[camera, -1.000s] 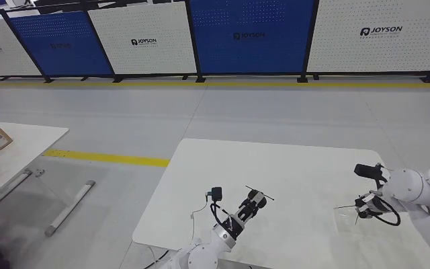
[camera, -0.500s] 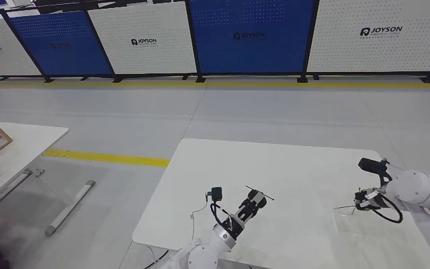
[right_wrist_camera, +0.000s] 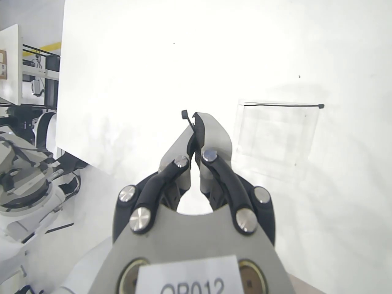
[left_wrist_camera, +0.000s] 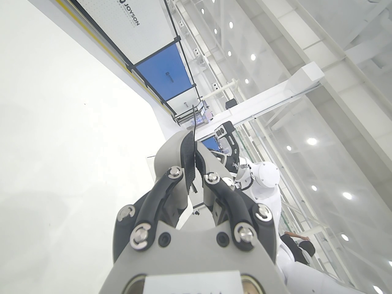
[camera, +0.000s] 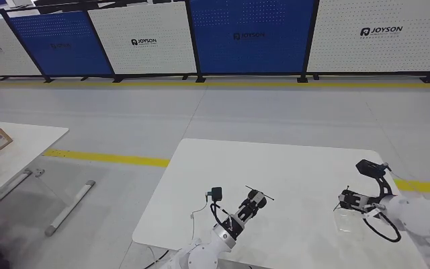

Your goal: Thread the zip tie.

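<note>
Two grippers are loaded, and only one of them has moved.

In the top view, your left gripper [camera: 254, 198] sits near the middle of the table [camera: 282, 161]. It is pinched on a thin black zip tie [camera: 269, 197] lying across its tips, and it has not shifted in the last second. Your right gripper [camera: 344, 200], over at 4 o'clock, has swung round. Its arm has dropped back toward 6 o'clock and its tips now point toward 9 o'clock, at the left gripper, from above the 12 o'clock edge of the clear tray [camera: 349, 225]. The two are still well apart.

In the left wrist view, the left gripper [left_wrist_camera: 193, 142] has its jaws closed on the zip tie [left_wrist_camera: 194, 117]. The slim tail pokes out past the tips.

In the right wrist view, the right gripper [right_wrist_camera: 194, 123] is clamped on a second zip tie [right_wrist_camera: 184, 114], whose square head stands just beyond the tips. A spare zip tie [right_wrist_camera: 281, 104] lies along one rim of the clear tray [right_wrist_camera: 309, 136], near the gripper.

You can read that turn as lining the head up with the tail. Threading has not begun, and you will need to close the gap with fine alignment.
</note>
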Controlling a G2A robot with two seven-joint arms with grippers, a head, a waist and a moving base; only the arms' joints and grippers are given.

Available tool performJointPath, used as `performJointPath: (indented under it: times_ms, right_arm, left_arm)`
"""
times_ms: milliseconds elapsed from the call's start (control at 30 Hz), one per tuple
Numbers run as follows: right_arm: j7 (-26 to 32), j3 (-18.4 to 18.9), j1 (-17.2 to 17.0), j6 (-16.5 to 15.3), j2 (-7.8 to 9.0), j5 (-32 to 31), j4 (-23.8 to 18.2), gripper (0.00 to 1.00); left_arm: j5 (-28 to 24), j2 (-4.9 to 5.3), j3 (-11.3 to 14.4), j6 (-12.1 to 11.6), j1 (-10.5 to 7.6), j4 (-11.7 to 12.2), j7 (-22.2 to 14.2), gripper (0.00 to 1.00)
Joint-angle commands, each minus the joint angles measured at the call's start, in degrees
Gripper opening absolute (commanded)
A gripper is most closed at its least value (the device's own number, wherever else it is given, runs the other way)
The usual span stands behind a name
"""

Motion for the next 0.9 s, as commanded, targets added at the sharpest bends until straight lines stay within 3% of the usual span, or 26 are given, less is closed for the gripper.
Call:
performJointPath:
  times_ms: [0, 67, 167, 300, 500, 633, 867]
  right_arm:
    - [0.0, 0.0, 0.0, 0.0, 0.00, 0.0, 0.0, 0.00]
    - [-0.4, 0.0, -0.1, -0.1, -0.03, 0.2, 0.0, 0.00]
    - [-6.8, 1.4, -1.9, -1.9, -0.52, 4.9, 0.6, 0.00]
    - [-16.6, 3.3, -6.0, -7.1, -1.26, 12.1, 0.4, 0.00]
    - [-27.6, 2.4, -9.9, -9.4, -2.39, 13.8, -2.8, 0.00]
    - [-28.7, -0.1, -9.3, -9.3, -3.34, 14.5, -3.7, 0.00]
    - [-28.7, -0.1, -9.3, -9.3, -3.34, 14.5, -3.7, 0.00]
  left_arm:
    - [0.0, 0.00, 0.0, 0.0, 0.00, 0.0, 0.0, 0.00]
    - [0.0, 0.00, 0.0, 0.0, 0.00, 0.0, 0.0, 0.00]
    - [0.0, 0.00, 0.0, 0.0, 0.00, 0.0, 0.0, 0.00]
    - [0.0, 0.00, 0.0, 0.0, 0.00, 0.0, 0.0, 0.00]
    - [0.0, 0.00, 0.0, 0.0, 0.00, 0.0, 0.0, 0.00]
    - [0.0, 0.00, 0.0, 0.0, 0.00, 0.0, 0.0, 0.00]
    - [0.0, 0.00, 0.0, 0.0, 0.00, 0.0, 0.0, 0.00]
